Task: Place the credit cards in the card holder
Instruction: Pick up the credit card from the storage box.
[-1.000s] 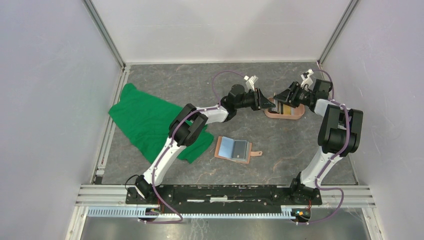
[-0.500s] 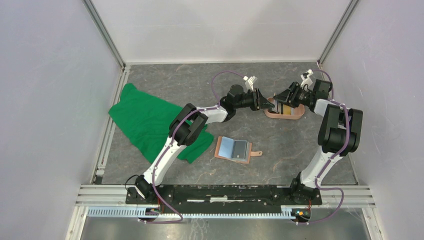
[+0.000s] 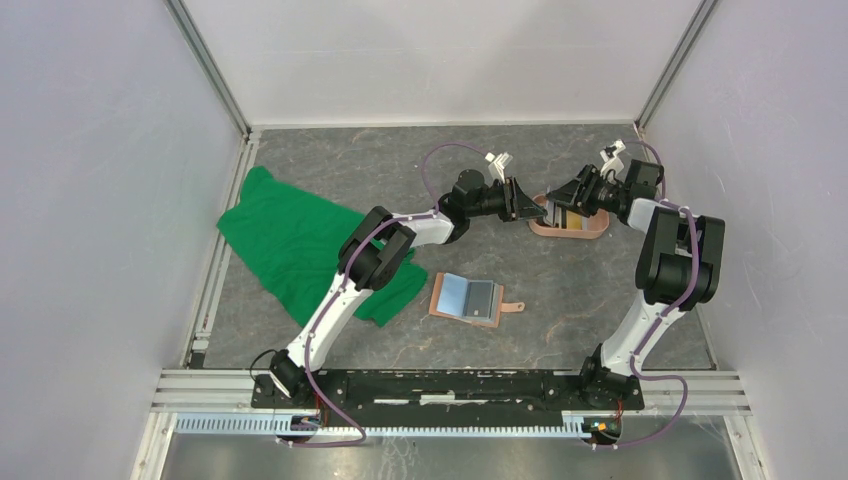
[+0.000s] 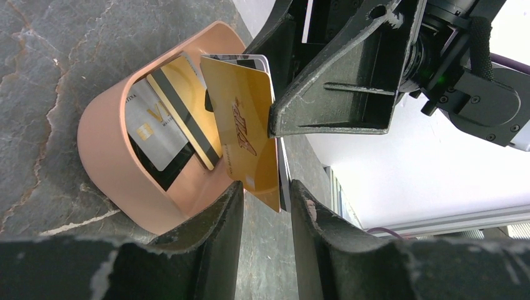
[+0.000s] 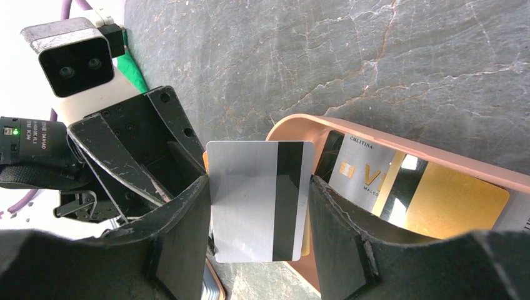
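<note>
a green cloth (image 3: 300, 245) lies crumpled at the left of the grey marbled table (image 3: 400, 170). the left arm (image 3: 375, 255) rises over its edge, bends at the elbow and stretches level toward the far right. near the middle of the table, well apart from both grippers, the card holder (image 3: 467, 298) lies open and flat. it is tan-orange outside, with a blue-grey pocket on its left half, a darker grey one on its right, and a strap tab (image 3: 512, 307) sticking out to the right.

the left gripper (image 4: 267, 187) points at the right one. its fingers are parted, with the lower corner of a gold card (image 4: 240, 125) between them and a gap showing on one side.

a silver card (image 5: 259, 200) with a black stripe stands on edge against that gold card, above the near end of a salmon-pink tray (image 4: 106, 156). the right gripper (image 5: 259, 187) clamps the silver card across its width, one finger on each edge. more loose cards (image 4: 162, 122) lean inside the tray: a grey one with a gold chip, a gold one with a dark stripe. the right arm (image 3: 680, 260) folds high and reaches back leftward.
</note>
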Motion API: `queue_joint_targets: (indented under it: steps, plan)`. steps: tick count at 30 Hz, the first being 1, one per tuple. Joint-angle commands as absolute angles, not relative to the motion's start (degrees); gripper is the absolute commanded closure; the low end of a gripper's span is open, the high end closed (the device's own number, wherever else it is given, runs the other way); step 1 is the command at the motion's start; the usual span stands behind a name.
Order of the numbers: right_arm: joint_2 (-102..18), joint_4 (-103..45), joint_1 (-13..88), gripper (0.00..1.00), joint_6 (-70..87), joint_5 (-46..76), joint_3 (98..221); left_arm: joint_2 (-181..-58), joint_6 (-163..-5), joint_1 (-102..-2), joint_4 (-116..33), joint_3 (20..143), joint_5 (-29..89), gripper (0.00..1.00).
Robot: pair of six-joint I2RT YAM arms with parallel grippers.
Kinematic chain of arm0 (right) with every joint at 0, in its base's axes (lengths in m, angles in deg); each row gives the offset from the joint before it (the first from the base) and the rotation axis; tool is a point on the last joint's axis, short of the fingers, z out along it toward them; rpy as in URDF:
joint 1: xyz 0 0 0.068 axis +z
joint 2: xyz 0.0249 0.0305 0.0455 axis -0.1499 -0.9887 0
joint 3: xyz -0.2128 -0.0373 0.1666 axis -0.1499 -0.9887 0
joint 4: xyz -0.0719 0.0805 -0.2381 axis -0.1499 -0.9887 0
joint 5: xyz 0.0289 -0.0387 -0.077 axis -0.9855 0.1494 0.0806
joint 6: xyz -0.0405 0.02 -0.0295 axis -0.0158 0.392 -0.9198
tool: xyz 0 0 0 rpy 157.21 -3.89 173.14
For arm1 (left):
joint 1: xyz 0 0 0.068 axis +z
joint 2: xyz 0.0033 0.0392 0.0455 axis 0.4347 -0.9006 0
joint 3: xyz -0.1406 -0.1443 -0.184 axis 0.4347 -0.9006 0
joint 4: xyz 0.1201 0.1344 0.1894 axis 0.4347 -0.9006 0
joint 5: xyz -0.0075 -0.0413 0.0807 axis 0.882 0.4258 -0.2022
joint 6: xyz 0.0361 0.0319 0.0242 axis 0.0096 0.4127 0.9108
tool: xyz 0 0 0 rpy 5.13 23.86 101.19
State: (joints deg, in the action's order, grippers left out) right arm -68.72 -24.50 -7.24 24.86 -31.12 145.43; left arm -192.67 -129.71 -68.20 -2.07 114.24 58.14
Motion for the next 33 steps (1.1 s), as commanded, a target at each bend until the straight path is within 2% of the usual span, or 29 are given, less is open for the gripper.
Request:
queue_joint_targets:
  steps: [1, 17, 33]
  plan:
    - [-68.84, -22.50, -7.54, 0.44, 25.30, -32.98, 146.05, -193.35, -131.43, -67.56, 0.16, 114.61, 58.72, 0.59]
    - [-69.37, -22.32, -7.60, 0.38, 25.44, -34.11, 146.20, -193.90, -131.17, -67.44, -1.31, 114.96, 57.86, 0.62]
    - [-69.41, -22.32, -7.72, 0.36, 25.39, -34.56, 146.32, -194.13, -130.94, -67.23, -2.92, 115.09, 56.98, 0.65]
